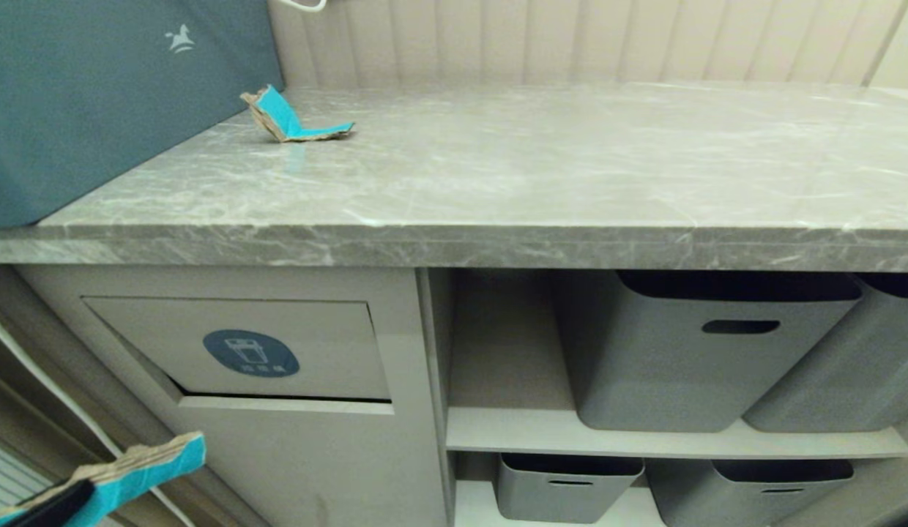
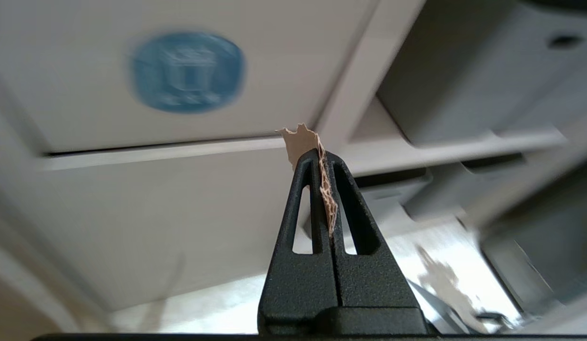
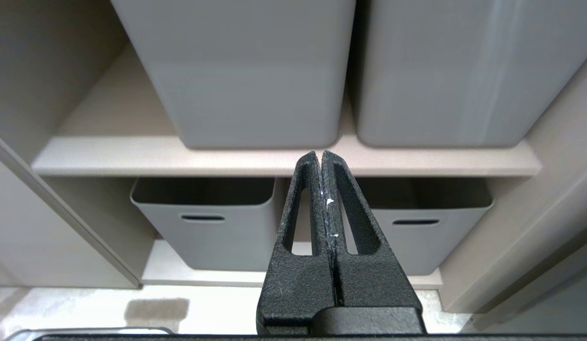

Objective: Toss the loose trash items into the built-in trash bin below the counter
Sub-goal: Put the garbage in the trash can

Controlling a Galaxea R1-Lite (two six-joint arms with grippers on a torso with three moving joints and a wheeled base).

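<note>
One turquoise cardboard scrap (image 1: pixel 296 121) lies bent on the grey marble counter (image 1: pixel 498 183), at its far left beside the teal box. A second scrap (image 1: pixel 143 468) hangs in my left gripper (image 1: pixel 66 505), low at the left below the counter; in the left wrist view its brown torn edge (image 2: pixel 305 142) sticks out between the shut fingers of the gripper (image 2: pixel 321 158). The built-in trash bin's flap (image 1: pixel 242 348), with its blue oval sticker (image 1: pixel 250 353), stands above and to the right of that scrap, its lower edge slightly ajar. My right gripper (image 3: pixel 320 158) is shut and empty, facing the shelves.
A large teal-blue box (image 1: pixel 95 88) stands on the counter's left end. Grey storage tubs (image 1: pixel 703 351) fill the open shelves right of the bin cabinet, with more tubs (image 1: pixel 567 487) on the lower shelf. A beige ribbed wall backs the counter.
</note>
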